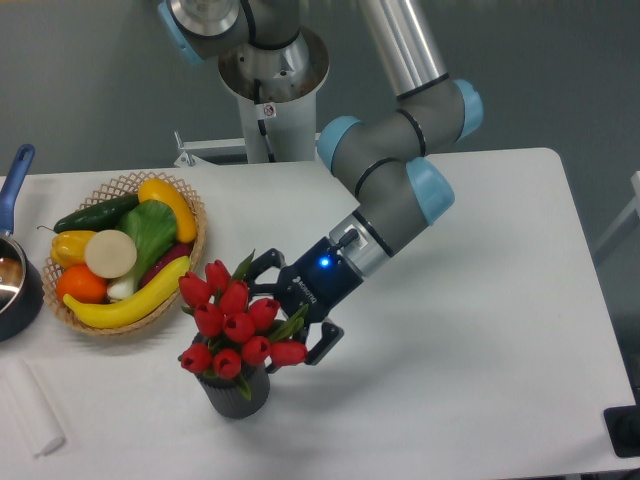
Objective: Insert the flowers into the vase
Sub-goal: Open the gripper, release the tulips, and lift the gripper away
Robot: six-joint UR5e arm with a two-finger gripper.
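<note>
The flowers (232,318), a tight bunch of red tulip buds with green leaves, stand upright in the vase (238,394), a small dark ribbed cylinder near the table's front edge. The buds spread wider than the vase and hide its mouth. My gripper (284,313) is just right of the bunch, open. One finger sits above the buds and the other low beside them, close to the leaves but gripping nothing. A blue light glows on the gripper body.
A wicker basket (197,214) of vegetables and fruit sits left of the flowers. A dark pot (14,296) with a blue handle is at the left edge. A white block (30,408) lies at the front left. The robot base (270,95) stands at the back.
</note>
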